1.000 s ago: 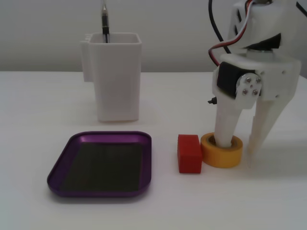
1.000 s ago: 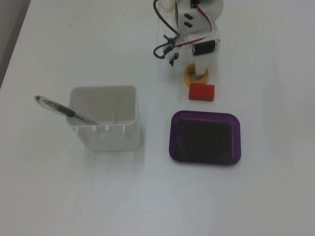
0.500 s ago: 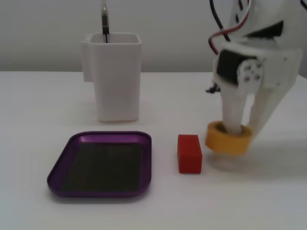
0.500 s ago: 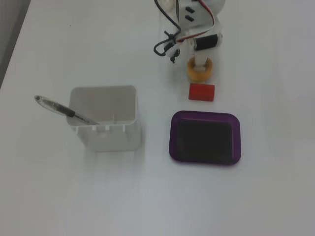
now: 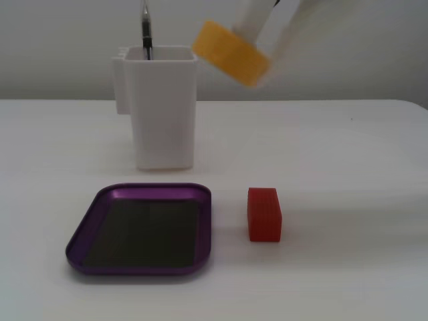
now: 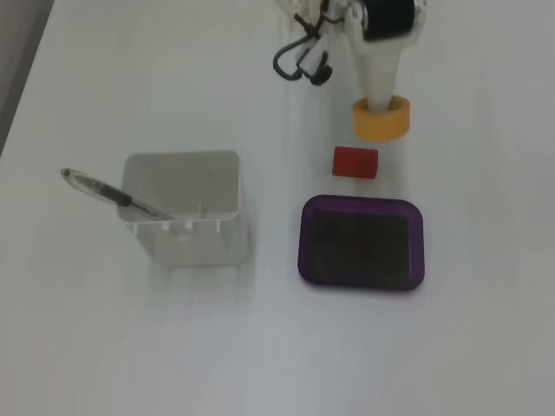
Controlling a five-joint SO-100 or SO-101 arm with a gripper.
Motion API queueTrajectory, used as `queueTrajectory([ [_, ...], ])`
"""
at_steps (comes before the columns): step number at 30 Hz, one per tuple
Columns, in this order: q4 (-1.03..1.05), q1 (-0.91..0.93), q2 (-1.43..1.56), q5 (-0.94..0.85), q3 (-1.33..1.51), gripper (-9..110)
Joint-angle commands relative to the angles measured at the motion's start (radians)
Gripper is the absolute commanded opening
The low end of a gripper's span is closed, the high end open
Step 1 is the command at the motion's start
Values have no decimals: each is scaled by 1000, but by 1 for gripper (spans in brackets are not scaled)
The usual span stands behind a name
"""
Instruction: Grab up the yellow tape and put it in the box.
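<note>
The yellow tape [image 5: 229,51] hangs tilted high above the table, near the top of a fixed view and above the gap between the white container and the red block. My gripper [image 5: 262,45] is shut on the yellow tape, one white finger through its core hole and the other outside its wall. In the fixed view from above, the yellow tape [image 6: 381,128] hangs from the gripper [image 6: 381,109], just beyond the red block. The box [image 5: 204,221], a shallow purple tray with a dark bottom, lies flat with nothing in it, and its rim [image 6: 304,244] also shows from above.
A red rectangular block [image 5: 264,213] rests on the table right of the box, seen from above as the block [image 6: 355,161] between tape and box. A tall white container [image 5: 164,107] with a pen [image 6: 113,194] stands behind the box. Black cables [image 6: 299,61] hang by the arm.
The gripper closed on the yellow tape beside the red block and lifted it off the table, carrying it high and to the left in the front fixed view. The red block and the box stayed put.
</note>
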Motion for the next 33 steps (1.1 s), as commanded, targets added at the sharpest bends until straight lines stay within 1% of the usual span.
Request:
queueTrajectory([
  [1, -17, 6, -163, 3, -175, -1],
  [8, -6, 23, -469, 3, -422, -1],
  [14, -15, 110, -629, 3, -486, -1],
  [21, -20, 132, -715, 3, -486, -1],
  [33, -5, 120, -709, 3, -486, 0],
])
